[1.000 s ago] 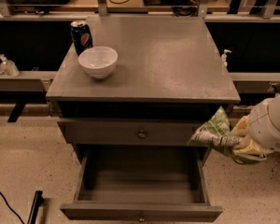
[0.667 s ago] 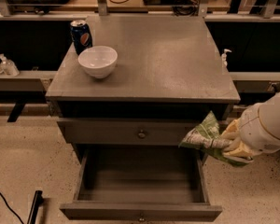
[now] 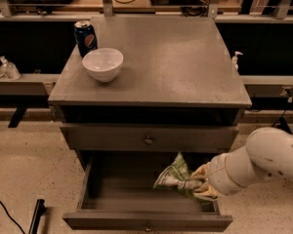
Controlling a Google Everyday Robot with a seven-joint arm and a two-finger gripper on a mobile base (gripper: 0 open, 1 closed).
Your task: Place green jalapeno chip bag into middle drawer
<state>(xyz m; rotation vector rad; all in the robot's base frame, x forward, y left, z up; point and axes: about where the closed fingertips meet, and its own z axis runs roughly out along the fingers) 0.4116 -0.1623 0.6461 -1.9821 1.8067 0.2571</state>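
Green jalapeno chip bag (image 3: 174, 175): crinkled light-green and white foil, tilted, inside the open drawer's right half, just below the upper drawer front. I cannot tell whether it touches the drawer floor.
Hand (image 3: 198, 184): low at the drawer's right end, reaching over the side wall. Its yellowish fingers are clamped on the bag's right edge.
Arm (image 3: 263, 160): thick and white, coming in from the right, beside the cabinet's right side.
Middle drawer (image 3: 112, 222): a wide grey box pulled well out towards me, with a small knob on its front panel at the very bottom of the view.
Upper drawer front (image 3: 102, 138): closed, with a round metal knob (image 3: 148, 140) at its middle.
Counter (image 3: 176, 62): the flat grey top of the cabinet.
White bowl (image 3: 102, 64): upright on the counter's left side, towards the front.
Blue soda can (image 3: 85, 37): upright just behind the bowl, near the counter's left rear corner.
Floor (image 3: 29, 165): light and speckled, with a black cable (image 3: 5, 213) curling at the lower left.
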